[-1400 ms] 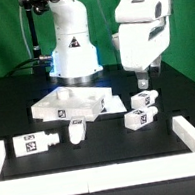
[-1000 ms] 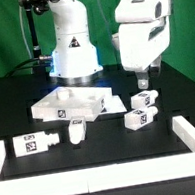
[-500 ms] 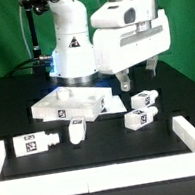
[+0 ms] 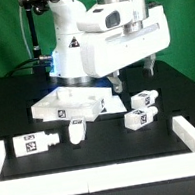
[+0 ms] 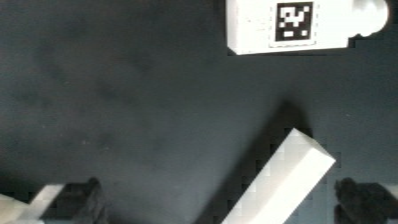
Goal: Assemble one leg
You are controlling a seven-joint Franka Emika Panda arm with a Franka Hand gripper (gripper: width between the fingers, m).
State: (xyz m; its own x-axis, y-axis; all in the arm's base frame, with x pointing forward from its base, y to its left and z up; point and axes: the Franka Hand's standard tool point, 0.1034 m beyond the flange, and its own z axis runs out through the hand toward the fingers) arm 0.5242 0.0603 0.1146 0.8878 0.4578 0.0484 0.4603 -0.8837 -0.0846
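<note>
Several white legs with tag stickers lie on the black table: two at the exterior view's right [image 4: 143, 100] [image 4: 138, 119] and two near the front left [image 4: 75, 132] [image 4: 32, 145]. My gripper [image 4: 135, 77] hangs open and empty above the table, just behind the two right legs and beside the panel's corner. In the wrist view one tagged leg [image 5: 299, 25] lies away from the gripper [image 5: 221, 200]. The dark fingertips [image 5: 71, 200] are spread wide with nothing held between them.
The large flat white square panel [image 4: 71, 101] lies left of the gripper in the exterior view. A slanted white bar [image 5: 288, 180] below the fingers looks like an end of the table's raised border. A white raised border [image 4: 104, 152] runs along the table's front. The robot's base [image 4: 73, 49] stands behind.
The gripper has turned about its vertical axis and shifted toward the exterior view's left, so its fingers now show side by side. The legs and panel have not moved.
</note>
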